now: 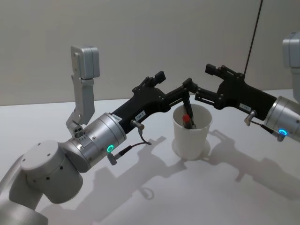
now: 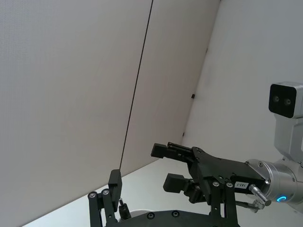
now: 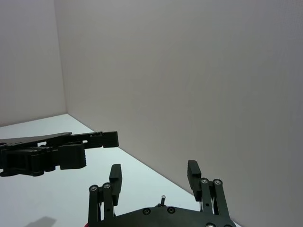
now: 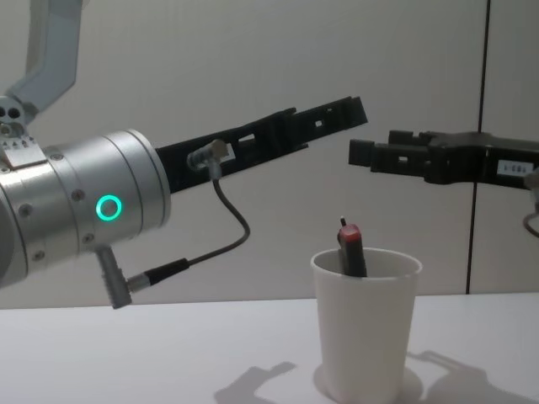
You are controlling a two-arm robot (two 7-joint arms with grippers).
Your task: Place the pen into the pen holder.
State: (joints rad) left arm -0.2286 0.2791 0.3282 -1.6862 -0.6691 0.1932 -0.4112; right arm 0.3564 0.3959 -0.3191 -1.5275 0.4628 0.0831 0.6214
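place: lab test booth | evidence: plain white table; bare white wall panels

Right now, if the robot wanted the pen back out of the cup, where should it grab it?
Probably the red top end of the pen, coming straight down from above. That end alone pokes over the rim of the cup, which walls in the rest.
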